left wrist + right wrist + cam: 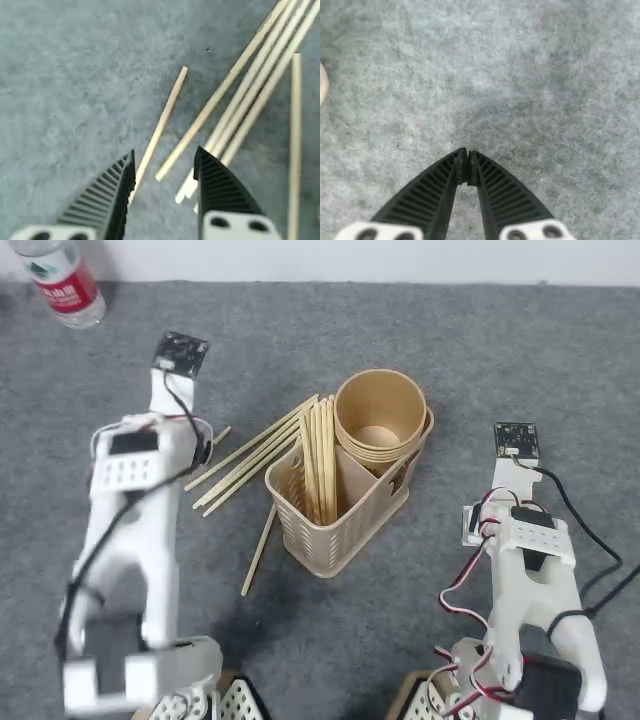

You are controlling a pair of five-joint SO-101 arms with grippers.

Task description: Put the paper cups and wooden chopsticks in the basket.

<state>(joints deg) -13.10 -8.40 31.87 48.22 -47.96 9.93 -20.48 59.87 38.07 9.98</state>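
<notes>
A beige slatted basket [345, 525] stands mid-table with stacked paper cups [380, 412] in one half and several wooden chopsticks [318, 455] leaning in the other. More chopsticks [245, 460] lie fanned on the carpet to its left, and a single one [259, 550] lies in front. My left gripper [165, 157] hovers open over the carpet, with one loose chopstick [161, 127] running between its fingers and the fanned bundle [250, 85] beside it. My right gripper [467, 156] is shut on nothing over bare carpet to the right of the basket.
A plastic water bottle [62, 280] lies at the far left corner. Grey carpet [500, 350] covers the table. The left arm [130, 530] and right arm [530, 560] flank the basket. A beige edge [321, 85] shows in the right wrist view.
</notes>
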